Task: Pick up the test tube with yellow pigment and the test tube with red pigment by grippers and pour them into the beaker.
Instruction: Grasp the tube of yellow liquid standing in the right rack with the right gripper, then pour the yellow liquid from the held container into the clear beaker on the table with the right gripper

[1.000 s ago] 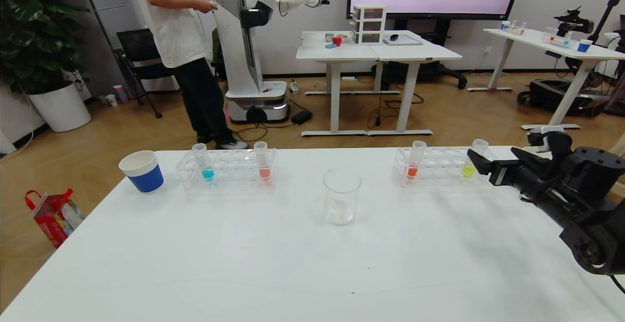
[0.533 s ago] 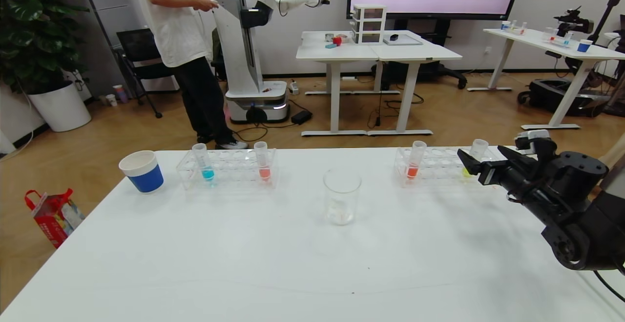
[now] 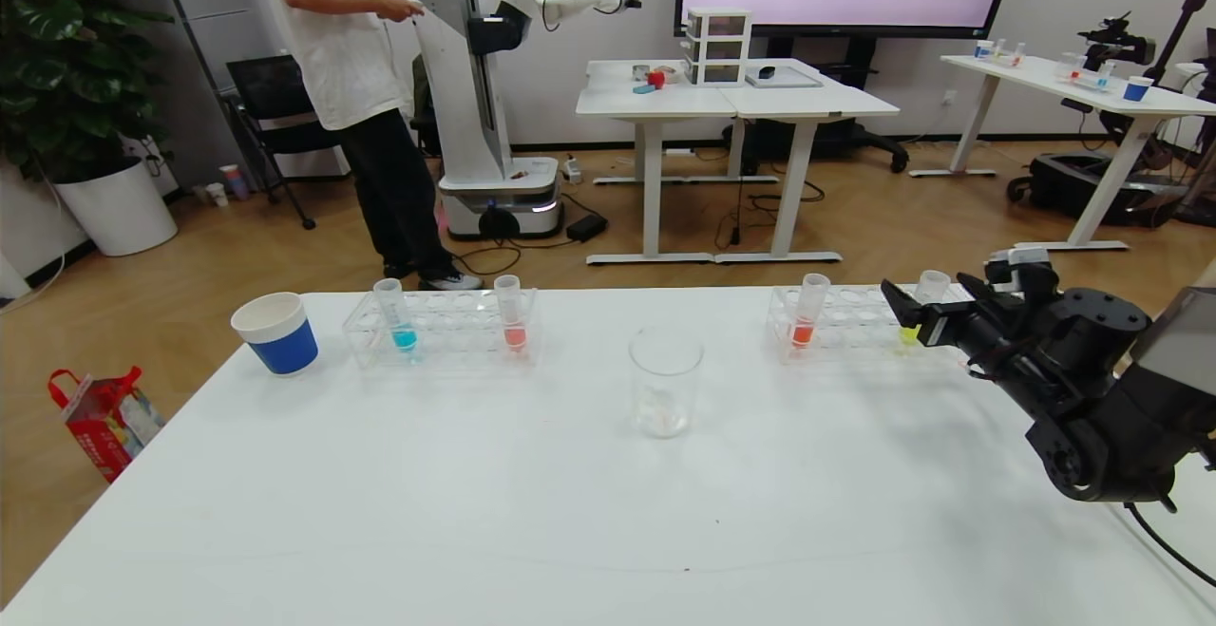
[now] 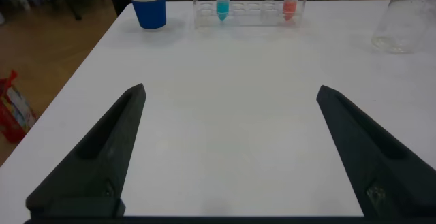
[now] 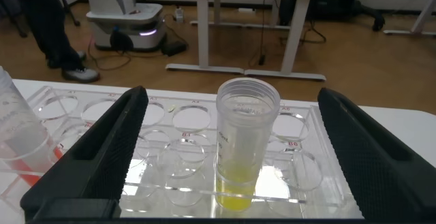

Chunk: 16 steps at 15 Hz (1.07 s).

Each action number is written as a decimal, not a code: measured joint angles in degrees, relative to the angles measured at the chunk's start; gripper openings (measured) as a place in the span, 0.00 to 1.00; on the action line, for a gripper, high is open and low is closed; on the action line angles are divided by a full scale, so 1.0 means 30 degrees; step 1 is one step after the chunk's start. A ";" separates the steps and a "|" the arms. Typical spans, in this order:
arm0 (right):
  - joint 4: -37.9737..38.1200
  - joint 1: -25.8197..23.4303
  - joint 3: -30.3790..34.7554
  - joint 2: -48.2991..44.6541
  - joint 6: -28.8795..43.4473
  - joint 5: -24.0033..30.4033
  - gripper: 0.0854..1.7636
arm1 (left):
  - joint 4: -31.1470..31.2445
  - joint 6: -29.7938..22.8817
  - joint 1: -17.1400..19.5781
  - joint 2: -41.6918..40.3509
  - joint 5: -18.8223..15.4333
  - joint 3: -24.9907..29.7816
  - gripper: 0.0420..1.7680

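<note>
Standing in its rack [image 5: 177,149], the yellow tube [image 5: 245,149] holds little liquid between the right hand's [image 5: 231,156] spread fingers.

A blue-and-white paper cup [image 3: 275,332] is standing near the white table's [image 3: 532,512] left far corner, just beside a clear plastic tube rack [image 3: 442,328] that is holding a slim clear tube with blue liquid [image 3: 396,315]. A second clear plastic rack [image 3: 860,324] is sitting toward the right far edge. Beyond the table, a person in a white T-shirt and black trousers [image 3: 366,104] is standing beside a tall white robot [image 3: 484,85] on the wooden floor. A red bag [image 3: 103,417] is lying on the floor at left, and a leafy green plant in a white pot [image 3: 81,94] is standing in the corner.
</note>
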 joint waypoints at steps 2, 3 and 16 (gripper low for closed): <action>0.0053 -0.0098 -0.0744 0.0488 -0.0016 -0.0037 0.98 | 0.0000 0.0000 0.0008 0.0000 0.0000 0.0000 0.99; 0.0089 -0.0134 -0.1138 0.0752 -0.0016 -0.0045 0.98 | 0.0000 0.0004 0.0008 0.0000 0.0000 0.0000 0.99; 0.0061 -0.0504 -0.2800 0.1739 -0.0045 0.0114 0.34 | 0.0000 0.0000 0.0016 0.0000 -0.0004 0.0000 0.99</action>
